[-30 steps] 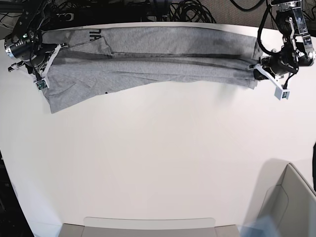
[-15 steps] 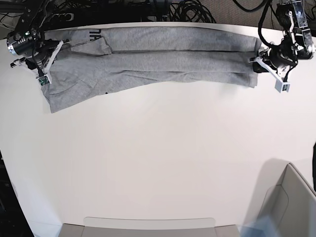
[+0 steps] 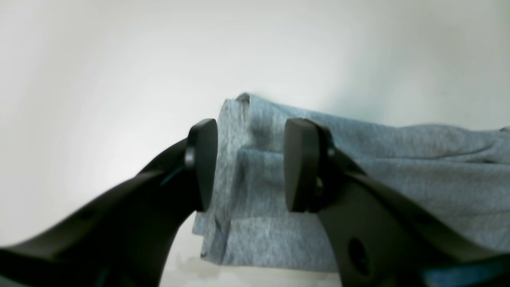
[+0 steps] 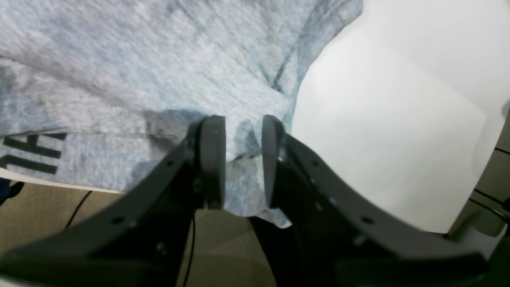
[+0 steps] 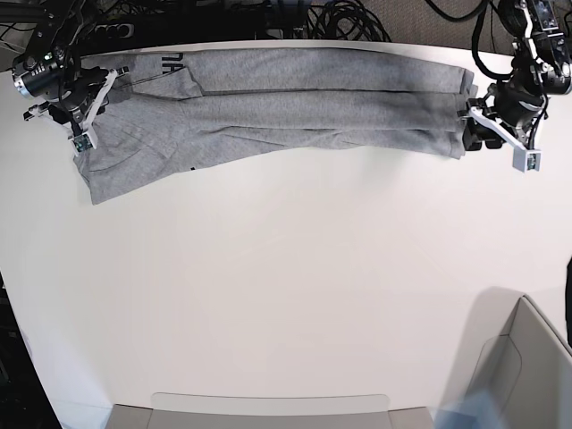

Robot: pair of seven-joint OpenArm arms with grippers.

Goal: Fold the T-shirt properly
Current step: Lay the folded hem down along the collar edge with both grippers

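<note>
The heather-grey T-shirt (image 5: pixel 295 103) lies along the table's far edge as a long lengthwise-folded band, with black lettering (image 5: pixel 170 63) showing near its left end. My left gripper (image 5: pixel 469 130) is at the shirt's right end. In the left wrist view its jaws (image 3: pixel 251 165) stand partly open, with the layered cloth edge (image 3: pixel 398 175) lying between and beyond them. My right gripper (image 5: pixel 85 103) is at the shirt's left end. In the right wrist view it (image 4: pixel 242 161) is open, its pads a little apart over a fold of the shirt (image 4: pixel 159 59), next to the lettering (image 4: pixel 28 155).
The white table (image 5: pixel 286 268) stretches toward the camera. A cardboard box (image 5: pixel 527 375) stands at the front right and a grey tray edge (image 5: pixel 268 411) runs along the front. Cables (image 5: pixel 340 18) lie behind the far edge, and the floor shows just past the right gripper.
Both grippers have gone from shut on the shirt's ends to open. The stretched band has settled flat, and the left arm has drawn slightly right, off the cloth's end.
</note>
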